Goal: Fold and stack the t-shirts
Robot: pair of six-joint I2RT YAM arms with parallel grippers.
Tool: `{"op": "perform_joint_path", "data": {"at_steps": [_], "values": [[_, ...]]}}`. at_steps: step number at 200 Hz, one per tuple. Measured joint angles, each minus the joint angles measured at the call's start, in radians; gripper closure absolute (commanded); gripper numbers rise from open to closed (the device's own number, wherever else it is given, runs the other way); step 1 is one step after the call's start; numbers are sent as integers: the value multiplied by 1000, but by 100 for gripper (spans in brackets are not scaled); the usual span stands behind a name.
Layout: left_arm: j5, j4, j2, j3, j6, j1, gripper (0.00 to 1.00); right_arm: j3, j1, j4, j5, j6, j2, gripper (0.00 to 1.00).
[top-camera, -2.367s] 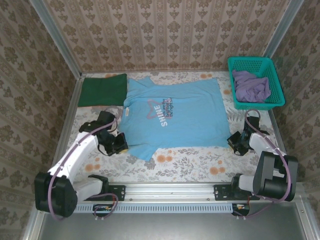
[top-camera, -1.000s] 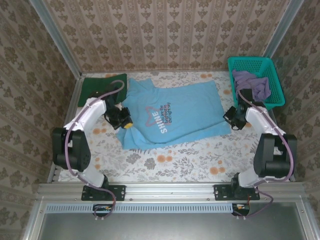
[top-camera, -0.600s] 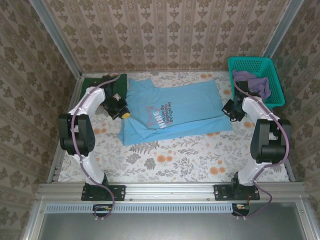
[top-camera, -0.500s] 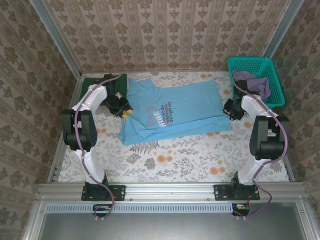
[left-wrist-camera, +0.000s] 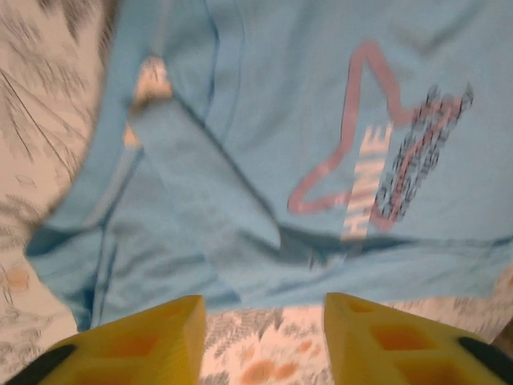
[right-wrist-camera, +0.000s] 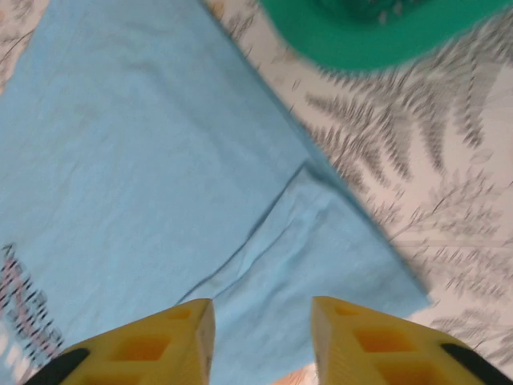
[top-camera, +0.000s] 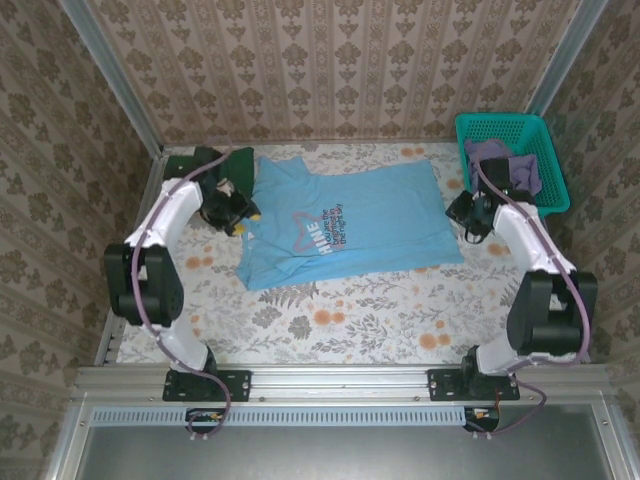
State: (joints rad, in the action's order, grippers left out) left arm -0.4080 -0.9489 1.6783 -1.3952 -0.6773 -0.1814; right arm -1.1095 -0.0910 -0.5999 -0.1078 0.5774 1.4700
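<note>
The light blue t-shirt (top-camera: 345, 225) lies across the table, its near half folded up over itself, chest lettering (left-wrist-camera: 409, 164) showing. My left gripper (top-camera: 240, 215) hovers at the shirt's left edge, open, nothing between its yellow fingers (left-wrist-camera: 152, 337). My right gripper (top-camera: 466, 215) is above the shirt's right edge, open too, over the folded layer (right-wrist-camera: 321, 265). The dark green t-shirt (top-camera: 225, 160) lies folded at the back left, partly under the left arm. The dull purple t-shirt (top-camera: 515, 170) is bunched up in the basket.
The teal mesh basket (top-camera: 510, 128) stands at the back right, its rim (right-wrist-camera: 377, 40) close above the right gripper. Patterned walls enclose the table. The floral tablecloth (top-camera: 350, 320) is bare in front of the shirt.
Both grippers carried the blue shirt's near edge away from the arm bases and folded it over. They have since let go and now stand open at the shirt's left and right edges.
</note>
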Motion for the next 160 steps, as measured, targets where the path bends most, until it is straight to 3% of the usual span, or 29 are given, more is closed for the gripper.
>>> {"op": "perform_joint_path", "data": {"at_steps": [29, 46, 99, 160], "values": [[-18, 40, -23, 150, 21, -135, 65, 143, 63, 61, -56, 11, -18, 74], [-22, 63, 9, 212, 25, -171, 66, 176, 91, 77, -69, 21, 34, 75], [72, 119, 121, 280, 60, -180, 67, 183, 98, 126, -45, 39, 201, 73], [208, 98, 131, 297, 78, -172, 66, 167, 96, 110, -31, 76, 225, 64]]}}
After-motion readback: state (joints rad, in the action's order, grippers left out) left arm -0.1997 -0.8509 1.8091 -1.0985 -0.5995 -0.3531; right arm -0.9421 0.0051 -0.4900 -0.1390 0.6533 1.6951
